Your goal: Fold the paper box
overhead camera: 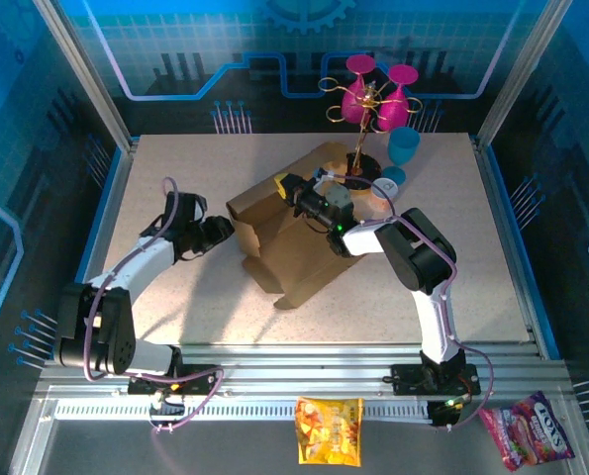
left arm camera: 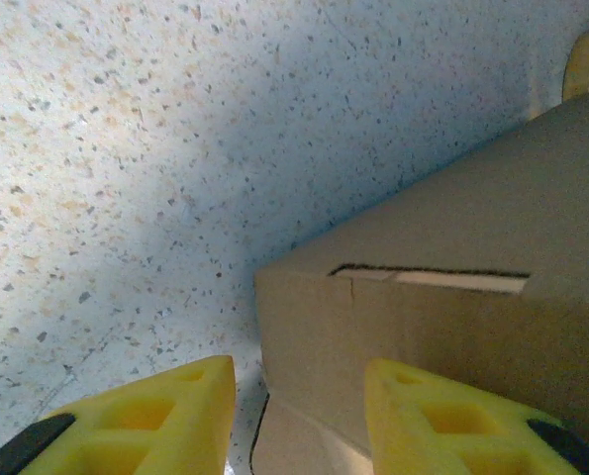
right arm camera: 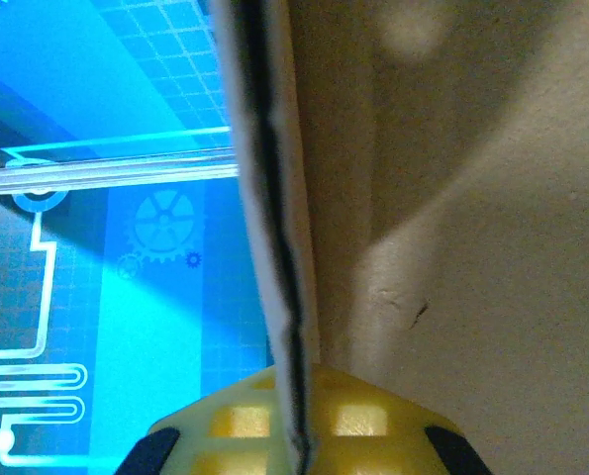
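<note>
**Box mid-surface, right jaws pinching its wall**

The paper box [overhead camera: 294, 242], brown and half raised, sits in the middle of the surface [overhead camera: 175, 178]. From above, the right gripper [overhead camera: 292, 188] meets its far wall. The right wrist view adds that wall's edge pinched between the jaws. The left gripper [overhead camera: 218, 230] sits just beside the left corner. Its wrist view shows the jaws spread and a slit [left arm camera: 428, 277] in the wall.

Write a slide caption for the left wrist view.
Left gripper, open, faces the slotted corner of the paper box on a speckled table.
</note>
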Motion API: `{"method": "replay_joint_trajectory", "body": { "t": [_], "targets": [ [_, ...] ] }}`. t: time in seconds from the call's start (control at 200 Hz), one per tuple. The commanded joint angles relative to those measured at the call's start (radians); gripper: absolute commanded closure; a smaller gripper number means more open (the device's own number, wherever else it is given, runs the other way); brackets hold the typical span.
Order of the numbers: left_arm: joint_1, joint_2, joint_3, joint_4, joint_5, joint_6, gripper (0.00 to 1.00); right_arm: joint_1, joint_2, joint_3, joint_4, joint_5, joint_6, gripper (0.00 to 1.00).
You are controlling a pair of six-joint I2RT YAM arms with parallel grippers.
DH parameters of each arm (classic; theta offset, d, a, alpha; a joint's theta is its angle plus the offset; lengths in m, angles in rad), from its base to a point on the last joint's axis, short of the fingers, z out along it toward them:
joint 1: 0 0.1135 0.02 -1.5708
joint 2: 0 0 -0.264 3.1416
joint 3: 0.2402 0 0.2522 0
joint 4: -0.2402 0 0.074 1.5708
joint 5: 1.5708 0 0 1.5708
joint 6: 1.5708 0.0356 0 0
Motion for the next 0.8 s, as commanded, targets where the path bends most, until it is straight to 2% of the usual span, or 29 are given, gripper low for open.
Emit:
{"method": "replay_joint_trajectory", "body": {
  "t": [0.0, 0.295, 0.795],
  "targets": [
    [-0.023, -0.044, -0.031, 0.054, -0.008, 0.002, 0.59, 0.006, 0.022, 0.024, -0.001, 0.024, 0.009, 1.0],
    [-0.075, -0.137, -0.13, 0.16, -0.024, 0.07, 0.56, 0.002, 0.019, 0.031, -0.017, 0.023, 0.009, 1.0],
    [-0.164, -0.127, -0.214, 0.371, -0.143, 0.188, 0.44, 0.003, 0.027, 0.042, -0.014, 0.016, 0.012, 1.0]
  ]
}}
